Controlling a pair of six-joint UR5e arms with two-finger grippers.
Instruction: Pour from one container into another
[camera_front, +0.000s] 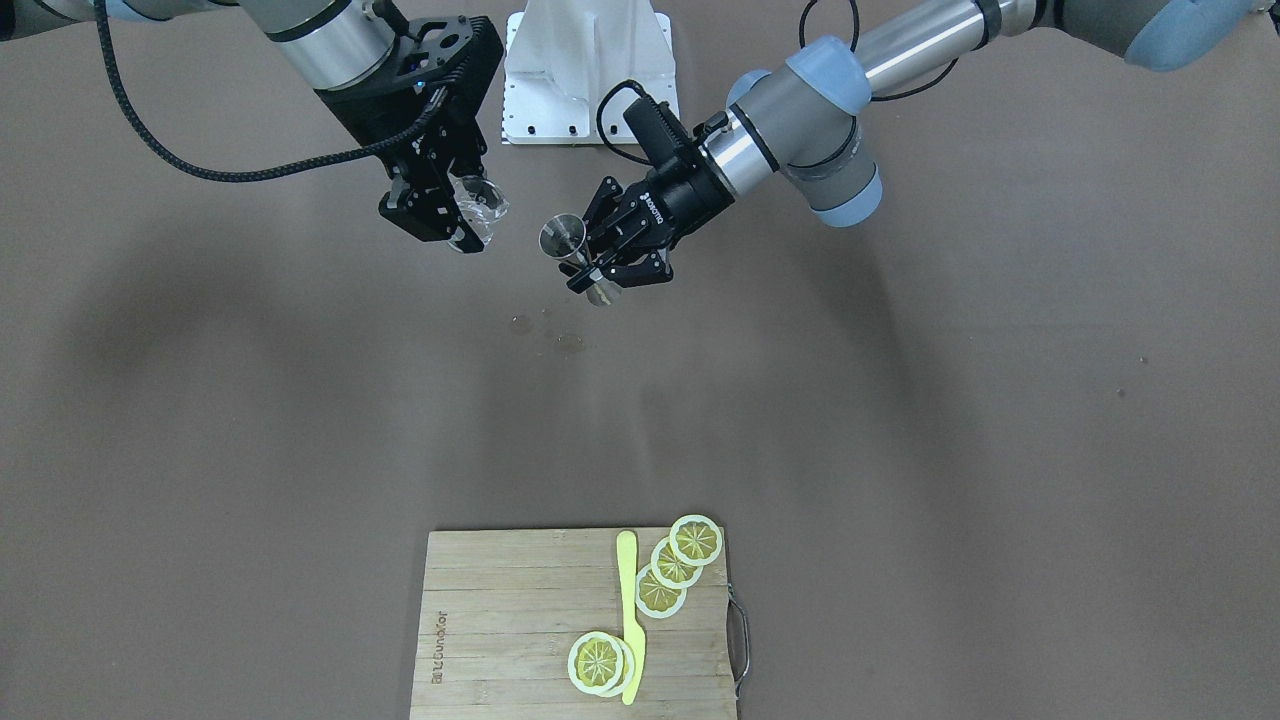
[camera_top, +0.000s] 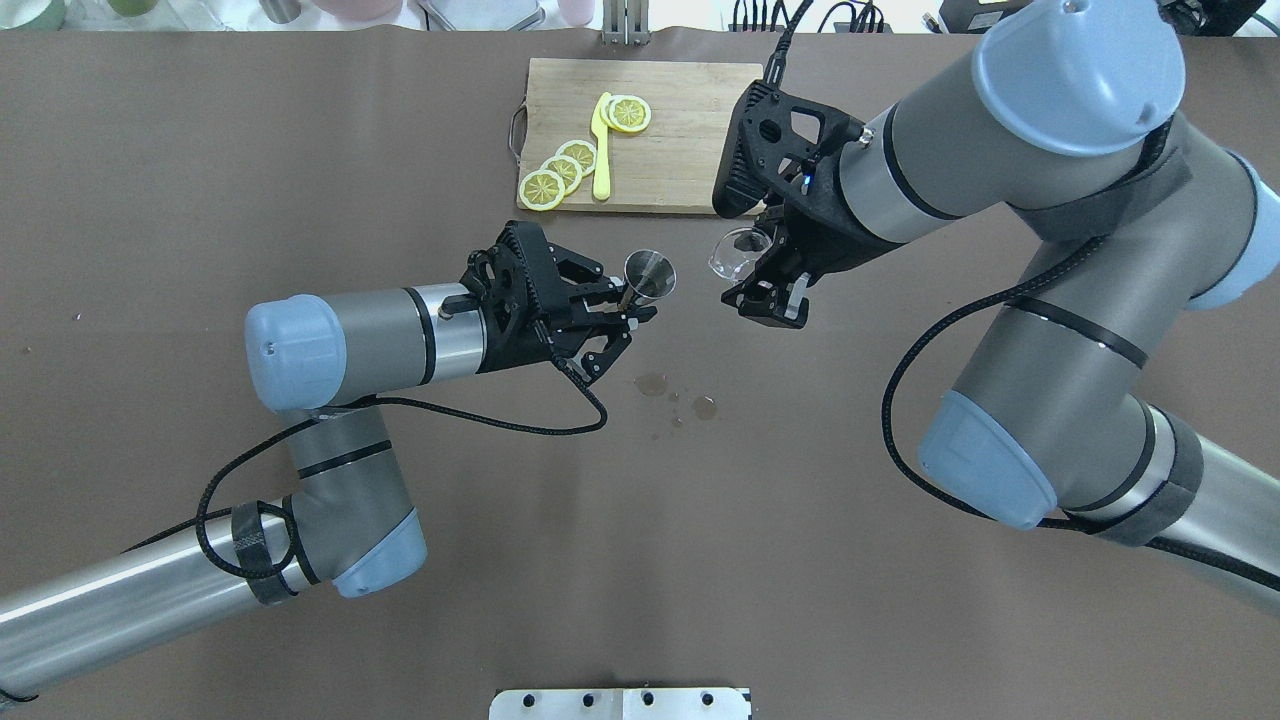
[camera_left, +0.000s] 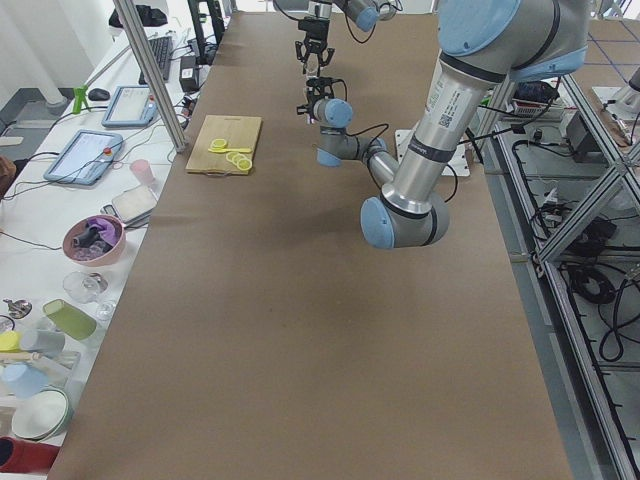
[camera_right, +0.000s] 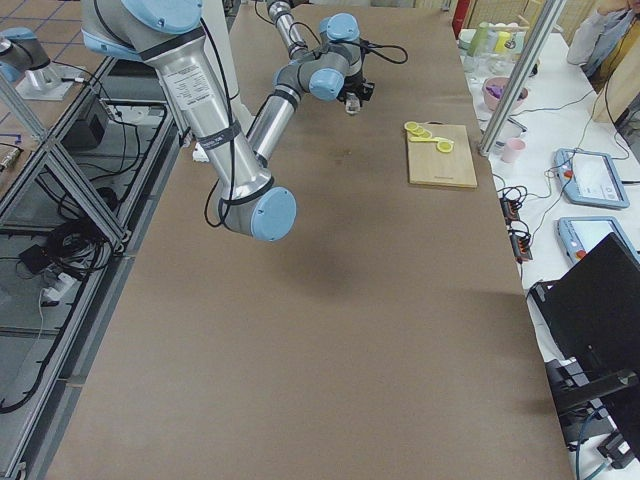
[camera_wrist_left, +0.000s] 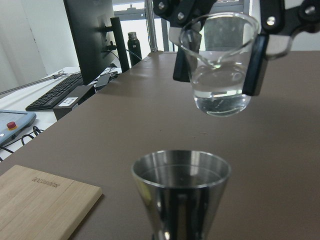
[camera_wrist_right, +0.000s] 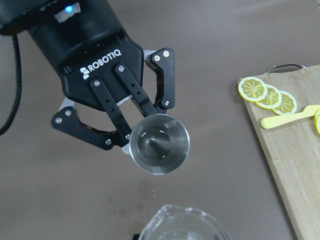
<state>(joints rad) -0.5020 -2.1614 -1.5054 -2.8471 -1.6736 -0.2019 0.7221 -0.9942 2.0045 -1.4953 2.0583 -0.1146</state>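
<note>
The left gripper (camera_wrist_right: 140, 127) clamps a steel jigger (camera_wrist_right: 160, 144), mouth up, above wet spots (camera_wrist_right: 146, 189) on the counter (camera_wrist_right: 225, 40). Beside it shows the rim of a glass (camera_wrist_right: 182, 225). Lemon slices (camera_wrist_right: 267, 95) lie at a corner of the cutting board (camera_wrist_right: 295, 165).

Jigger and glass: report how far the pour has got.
Done: both vessels are lifted, the jigger in the left gripper, the glass in the right gripper. In hand: they hang close together, the glass upright with liquid. Left: seemingly the pour itself. Drops wet the table.
</note>
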